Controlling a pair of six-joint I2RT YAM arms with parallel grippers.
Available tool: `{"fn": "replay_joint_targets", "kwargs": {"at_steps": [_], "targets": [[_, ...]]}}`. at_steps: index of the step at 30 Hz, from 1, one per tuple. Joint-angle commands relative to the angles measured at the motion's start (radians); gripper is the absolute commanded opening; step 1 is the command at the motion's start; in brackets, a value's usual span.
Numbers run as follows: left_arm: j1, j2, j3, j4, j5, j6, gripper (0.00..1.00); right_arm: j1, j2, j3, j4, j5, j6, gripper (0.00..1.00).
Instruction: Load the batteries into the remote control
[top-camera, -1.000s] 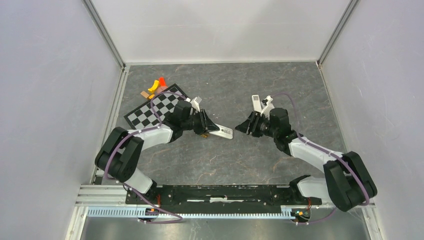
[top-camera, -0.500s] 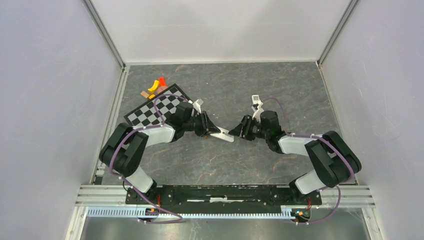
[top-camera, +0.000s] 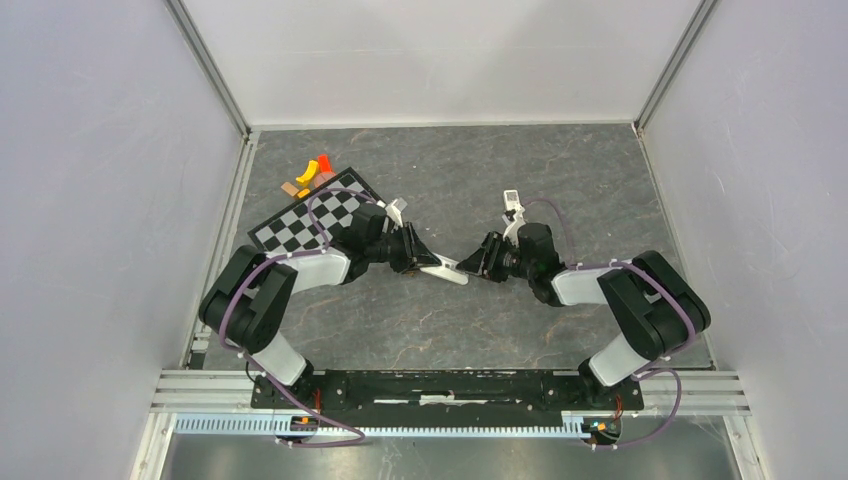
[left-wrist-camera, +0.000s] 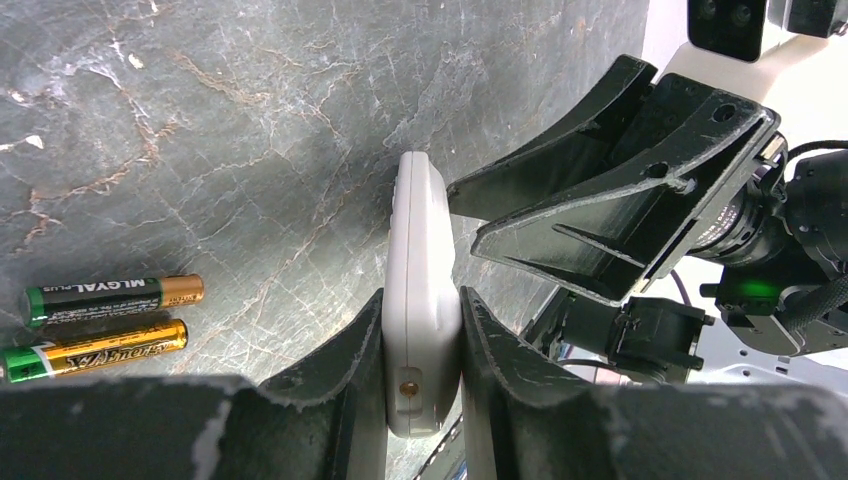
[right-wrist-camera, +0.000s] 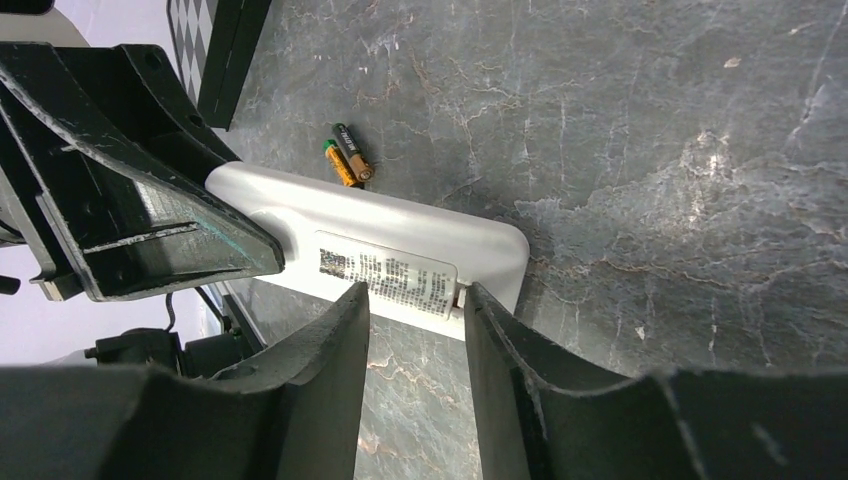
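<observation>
White plastic, slim rectangular remote control (top-camera: 447, 268) sits near the middle of the grey, marble-veined table (top-camera: 450, 180), between the two arms; left end effector (top-camera: 424, 262) is clamped on it, one black finger (left-wrist-camera: 350, 350) pressed to each long flat side, near one end; the rest of the handset projects toward the right arm.

Right end effector (top-camera: 478, 266) meets the handset's free end; its two fingers (right-wrist-camera: 330, 340) stand apart with nothing pinched between them; in the right wrist view the tips overlap the lower edge of the handset's back face, either side of a printed label (right-wrist-camera: 388, 272); contact with the plastic cannot be told.

Two thin cylindrical batteries (left-wrist-camera: 105, 320), green at one end and gold at the other, lie side by side and nearly parallel on the table; both are loose, apart from the handset and clear of both end effectors; in the right wrist view they show just beyond the handset's upper edge (right-wrist-camera: 346, 158).

Black-and-white checkerboard card (top-camera: 305, 222) lies flat behind the left arm; small orange and red pieces (top-camera: 314, 168) sit at its far corner.
</observation>
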Motion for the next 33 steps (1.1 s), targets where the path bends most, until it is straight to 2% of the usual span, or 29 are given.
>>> {"fn": "replay_joint_targets", "kwargs": {"at_steps": [1,9,15,18,22,25,33], "targets": [[-0.006,0.014,0.015,-0.027,-0.01,0.009,0.02,0.008,0.017,0.019,0.022,0.006,-0.014,0.45],[-0.005,0.017,0.013,-0.027,-0.006,0.009,0.02,0.013,0.035,0.011,-0.03,0.028,-0.018,0.48],[-0.005,0.019,0.01,-0.03,-0.001,0.016,0.02,0.013,0.061,-0.007,0.03,0.008,0.035,0.49],[-0.007,0.028,0.01,-0.032,0.008,0.022,0.02,0.013,0.075,-0.032,0.157,-0.038,0.089,0.48],[-0.016,0.044,0.009,-0.042,0.015,0.033,0.02,0.016,0.102,-0.091,0.519,-0.122,0.193,0.44],[-0.027,0.052,0.007,-0.052,0.011,0.041,0.02,0.021,0.112,-0.107,0.73,-0.167,0.27,0.42],[-0.042,0.043,0.011,-0.078,-0.02,0.054,0.02,0.029,0.132,-0.089,0.847,-0.191,0.283,0.39]]}}
